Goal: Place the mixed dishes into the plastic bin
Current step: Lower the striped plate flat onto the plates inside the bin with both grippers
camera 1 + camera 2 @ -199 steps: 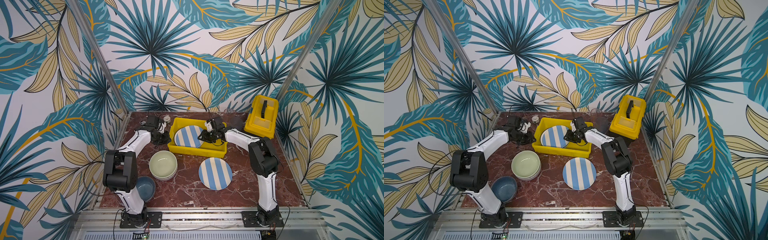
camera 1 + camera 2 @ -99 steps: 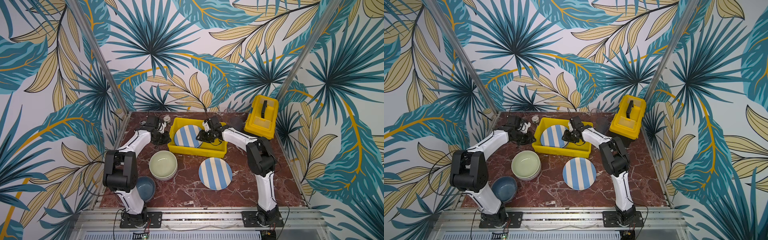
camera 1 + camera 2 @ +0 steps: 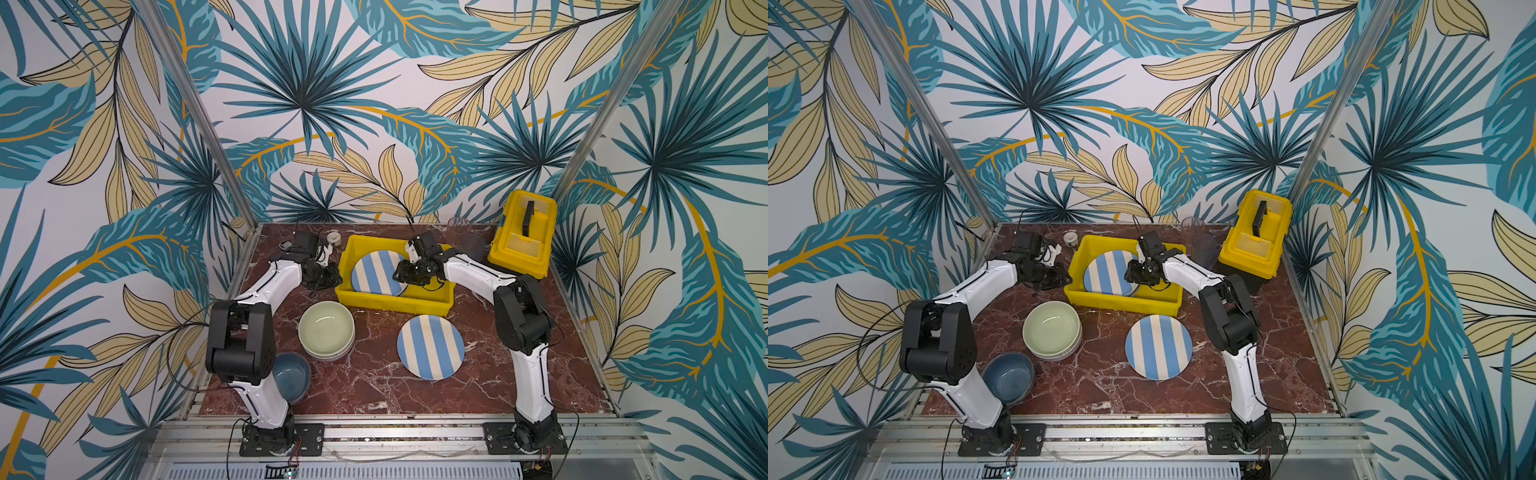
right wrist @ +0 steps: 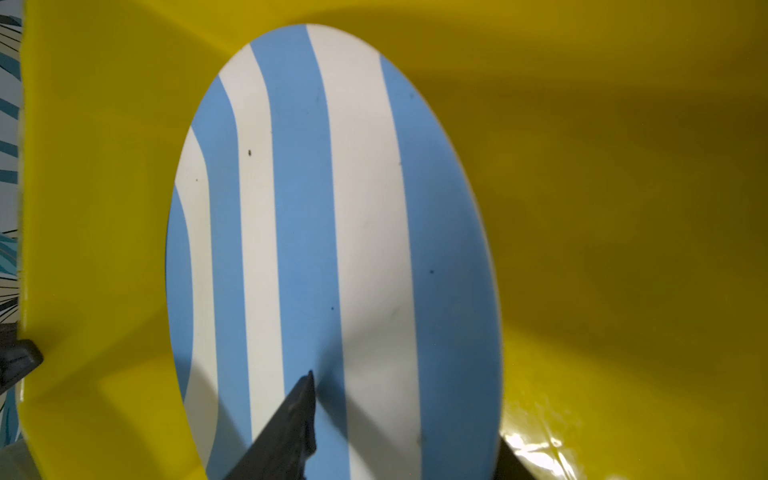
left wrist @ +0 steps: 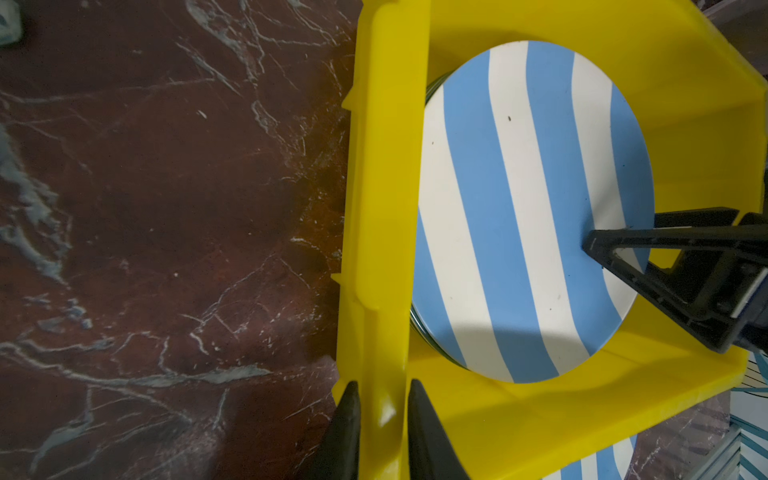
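The yellow plastic bin (image 3: 395, 305) (image 3: 1121, 305) stands at the back middle of the table. A blue-and-cream striped plate (image 3: 376, 272) (image 5: 519, 208) (image 4: 332, 208) lies inside it on top of another dish's dark rim. My left gripper (image 3: 334, 276) (image 5: 380, 411) is shut on the bin's left rim. My right gripper (image 3: 401, 276) (image 4: 407, 409) is open inside the bin, its fingers apart above and below the plate's right edge. Outside the bin are a second striped plate (image 3: 430, 347), stacked pale green bowls (image 3: 326, 332) and a blue bowl (image 3: 291, 376).
A yellow toolbox (image 3: 523, 232) with a black handle fills the back right corner. Two clear tumblers (image 3: 469, 245) stand between it and the bin. A small white tape roll (image 3: 333, 237) sits behind the bin's left corner. The left arm's lower link partly hides the blue bowl.
The right gripper's jaws have spread apart. The left gripper has kept its hold on the rim.
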